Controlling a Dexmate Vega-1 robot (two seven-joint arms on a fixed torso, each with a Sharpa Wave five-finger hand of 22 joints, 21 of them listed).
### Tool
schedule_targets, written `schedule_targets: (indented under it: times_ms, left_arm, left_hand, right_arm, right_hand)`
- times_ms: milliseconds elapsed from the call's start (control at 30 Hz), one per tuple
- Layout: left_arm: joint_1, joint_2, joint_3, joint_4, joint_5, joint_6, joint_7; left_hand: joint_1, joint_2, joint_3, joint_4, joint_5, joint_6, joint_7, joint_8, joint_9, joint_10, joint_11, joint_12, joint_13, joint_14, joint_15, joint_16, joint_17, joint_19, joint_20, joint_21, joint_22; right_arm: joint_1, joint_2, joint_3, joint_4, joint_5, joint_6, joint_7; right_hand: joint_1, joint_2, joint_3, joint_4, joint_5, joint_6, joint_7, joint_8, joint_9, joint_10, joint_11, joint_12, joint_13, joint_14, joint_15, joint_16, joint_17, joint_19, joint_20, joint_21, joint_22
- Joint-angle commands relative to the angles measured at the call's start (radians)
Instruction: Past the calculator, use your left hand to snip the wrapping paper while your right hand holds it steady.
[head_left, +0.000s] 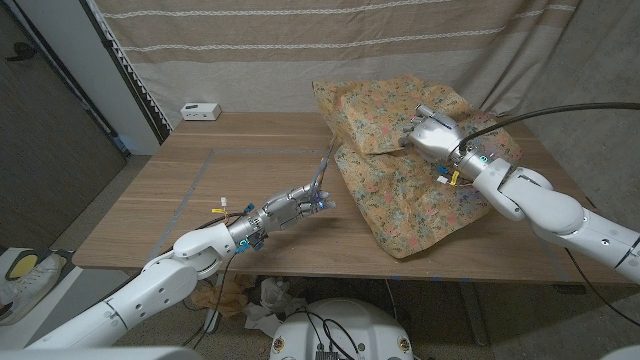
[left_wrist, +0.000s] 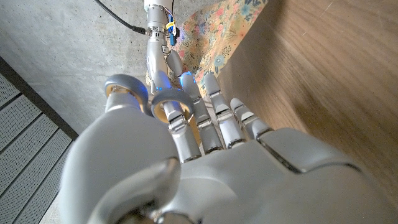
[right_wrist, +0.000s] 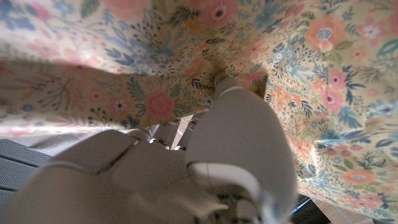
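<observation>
Wrapping paper (head_left: 405, 190), floral and crumpled, sprawls over the right half of the worktop (head_left: 200, 200), one fold heaped up toward the curtain at the back and another sheet spilling down to the near edge. Right robot hand (head_left: 432, 132) is gripping the edge of the raised fold, fingers level and well above the table; the right wrist view shows them pushing into the flowered sheet, so that hand is clamped on the paper, holding it up off the table so it won't slide when the cut comes. Left robot hand (head_left: 296, 203) is out over bare wood, just beside the paper's left edge, fingers wrapped through the handles of a pair of scissors (head_left: 322, 178) with the blades angled up and toward the paper. That grip looks set for a snip, and the approach from the open side gives the blades a free edge to bite. Blade tips are only just touching the sheet's left edge, so by my reading the cut isn't started yet. A small white box (head_left: 200, 110) sits at the far left corner.
</observation>
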Motion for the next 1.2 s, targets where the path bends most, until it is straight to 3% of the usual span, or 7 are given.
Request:
schedule_targets:
  times_ms: [33,1200]
  left_arm:
    - [-0.006,-0.008,0.003,0.013,-0.007,0.01,-0.005]
    - [-0.004,-0.005,-0.007,0.011,0.002,0.004,0.002]
  left_hand:
    - [-0.003,-0.005,-0.007,0.0,0.002,-0.004,0.007,0.001,0.001,0.095,-0.09,-0.001,0.002,-0.001,-0.159,0.009,0.003,-0.003,0.0,-0.003,0.003]
    - [-0.004,-0.003,-0.013,0.002,0.009,-0.007,0.006,0.002,-0.003,0.097,-0.091,0.001,0.003,-0.006,-0.159,0.012,0.005,-0.005,0.001,-0.002,0.003]
  right_arm:
    - [0.033,0.012,-0.021,0.019,0.002,0.01,0.005]
    - [0.051,0.028,-0.046,0.038,0.008,0.004,-0.011]
  right_hand:
    - [0.009,0.006,-0.004,0.003,0.005,0.008,0.0,0.0,0.0,0.008,0.0,0.005,0.004,0.009,-0.188,0.001,0.0,0.007,-0.15,-0.004,0.003]
    - [0.01,0.005,-0.008,0.001,0.009,0.011,0.0,-0.001,-0.002,0.012,-0.001,-0.002,0.004,0.01,-0.188,0.002,-0.008,0.014,-0.15,-0.014,0.003]
